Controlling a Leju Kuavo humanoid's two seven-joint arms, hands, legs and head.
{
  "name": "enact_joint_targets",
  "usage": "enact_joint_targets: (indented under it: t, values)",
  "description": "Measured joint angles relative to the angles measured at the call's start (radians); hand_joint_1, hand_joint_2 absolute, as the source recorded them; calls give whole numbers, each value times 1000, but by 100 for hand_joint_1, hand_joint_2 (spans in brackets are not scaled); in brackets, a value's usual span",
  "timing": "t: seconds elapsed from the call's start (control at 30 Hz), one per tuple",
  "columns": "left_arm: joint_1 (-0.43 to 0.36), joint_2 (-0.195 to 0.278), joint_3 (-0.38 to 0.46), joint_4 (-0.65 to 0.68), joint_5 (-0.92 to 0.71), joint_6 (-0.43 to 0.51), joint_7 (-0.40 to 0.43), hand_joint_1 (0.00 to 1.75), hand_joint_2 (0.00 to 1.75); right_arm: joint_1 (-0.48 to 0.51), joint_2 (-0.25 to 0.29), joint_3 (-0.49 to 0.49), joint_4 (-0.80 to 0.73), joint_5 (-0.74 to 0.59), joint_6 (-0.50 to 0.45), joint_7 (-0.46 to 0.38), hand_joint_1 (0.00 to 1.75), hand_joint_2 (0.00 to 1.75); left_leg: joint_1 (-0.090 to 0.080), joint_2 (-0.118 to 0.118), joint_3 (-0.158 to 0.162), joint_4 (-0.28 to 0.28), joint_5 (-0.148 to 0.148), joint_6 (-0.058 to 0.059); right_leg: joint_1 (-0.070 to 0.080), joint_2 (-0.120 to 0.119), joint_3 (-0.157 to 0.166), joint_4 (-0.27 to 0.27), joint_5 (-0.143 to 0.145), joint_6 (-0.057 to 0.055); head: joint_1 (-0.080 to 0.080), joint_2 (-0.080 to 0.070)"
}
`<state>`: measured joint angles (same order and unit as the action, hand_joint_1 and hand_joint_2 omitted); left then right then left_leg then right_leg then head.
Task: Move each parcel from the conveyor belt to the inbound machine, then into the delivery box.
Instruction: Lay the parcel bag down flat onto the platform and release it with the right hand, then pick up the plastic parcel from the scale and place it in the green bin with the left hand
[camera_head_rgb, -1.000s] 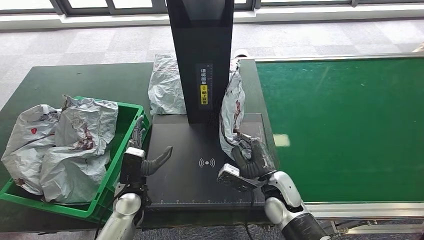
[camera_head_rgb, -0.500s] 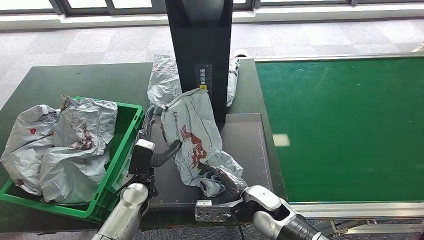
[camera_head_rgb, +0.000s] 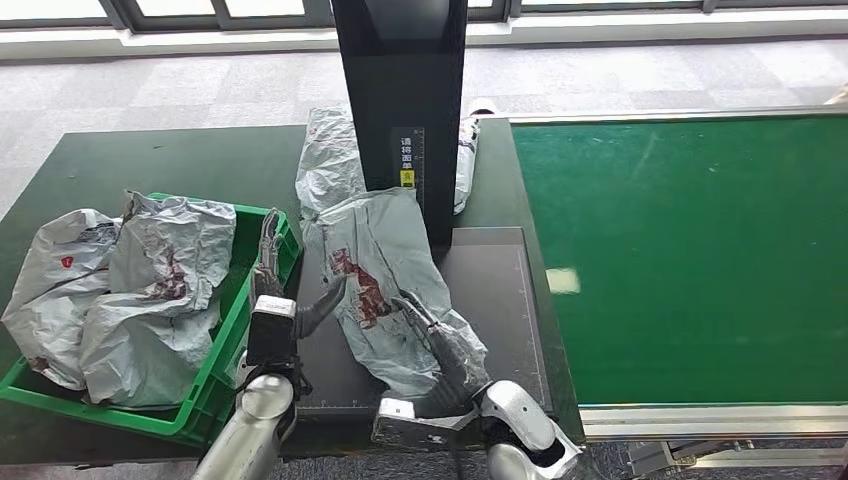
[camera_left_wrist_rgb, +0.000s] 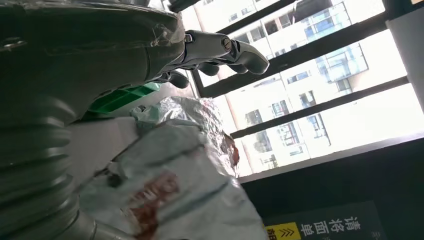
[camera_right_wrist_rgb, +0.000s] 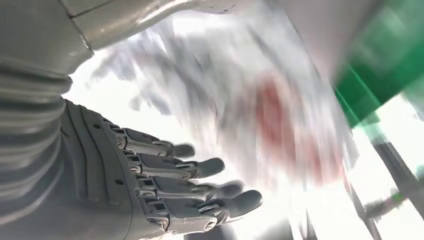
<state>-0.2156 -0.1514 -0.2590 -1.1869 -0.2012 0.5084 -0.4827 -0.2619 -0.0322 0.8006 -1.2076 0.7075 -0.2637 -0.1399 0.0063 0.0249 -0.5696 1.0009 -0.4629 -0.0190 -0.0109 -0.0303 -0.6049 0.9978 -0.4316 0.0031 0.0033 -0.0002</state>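
Here the green conveyor belt (camera_head_rgb: 700, 250) lies bare at right, the black inbound machine (camera_head_rgb: 400, 110) upright beside it. A grey parcel (camera_head_rgb: 385, 285) sprawls across its platform, against the column. The right hand (camera_head_rgb: 445, 350) moves over it, fingers extended; the left hand (camera_head_rgb: 285, 290) stands open beside it, next to the green delivery box (camera_head_rgb: 235, 330).

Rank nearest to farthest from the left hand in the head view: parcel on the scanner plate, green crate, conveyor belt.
From the left hand:
1. Parcel on the scanner plate, just to its right; thumb at its edge.
2. Green crate, immediately left; nearly tied with the parcel.
3. Conveyor belt, far right.
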Motion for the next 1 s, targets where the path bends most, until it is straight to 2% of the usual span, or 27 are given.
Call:
enact_joint_targets:
  t: [0.17, 0.27, 0.33, 0.43, 0.63, 0.73, 0.9, 0.93, 1.0]
  values:
    - [5, 0, 0, 0, -72, 66, 9, 0, 175, 39, 24, -93, -52, -84, -122, -113, 0, 175, 0, 0, 0, 0, 0, 0, 0, 0, 0, 0, 0, 0, 0, 0]
    - [-1, -6, 0, 35, -188, 148, 44, 0, 175, 64, 44, -158, -70, -191, -247, -221, 0, 175, 0, 0, 0, 0, 0, 0, 0, 0, 0, 0, 0, 0, 0, 0]
    - [-5, -11, 0, 68, -270, 178, 57, 0, 175, 79, 53, -200, -79, -250, -295, -270, 0, 175, 0, 0, 0, 0, 0, 0, 0, 0, 0, 0, 0, 0, 0, 0]
    - [-12, -18, 1, 110, -312, 178, 64, 0, 175, 99, 62, -245, -88, -309, -314, -307, 0, 175, 0, 1, 0, 0, 0, 0, 0, 1, 0, 0, 0, 0, 0, 0]
    - [-16, -19, 1, 176, -294, 135, 75, 0, 175, 111, 64, -285, -91, -374, -326, -341, 0, 175, 0, 1, 0, 0, 0, 0, 0, 1, 0, 0, 0, 0, 0, 0]
    - [-20, -16, -3, 200, -289, 52, 101, 0, 175, 108, 64, -290, -89, -392, -324, -345, 0, 175, 0, 1, 0, 0, 0, 0, 0, 1, 0, 0, 0, 0, 0, 0]
    - [-36, 11, -56, 284, -389, -231, 218, 0, 175, 72, 64, -291, -66, -427, -297, -345, 0, 175, 0, 1, 0, 0, 0, 0, 0, 1, 0, 0, 0, 0, 0, 0]
    - [-41, 17, -69, 310, -425, -278, 238, 13, 175, 64, 64, -292, -60, -430, -289, -345, 0, 175, 0, 1, 0, 0, 0, 0, 0, 1, 0, 0, 0, 0, 0, 0]
    - [-61, 28, -93, 360, -489, -358, 265, 100, 175, 55, 64, -293, -51, -431, -273, -345, 0, 175, 0, -1, 1, 0, 0, 0, 0, -2, 2, 0, 0, 0, 0, 0]
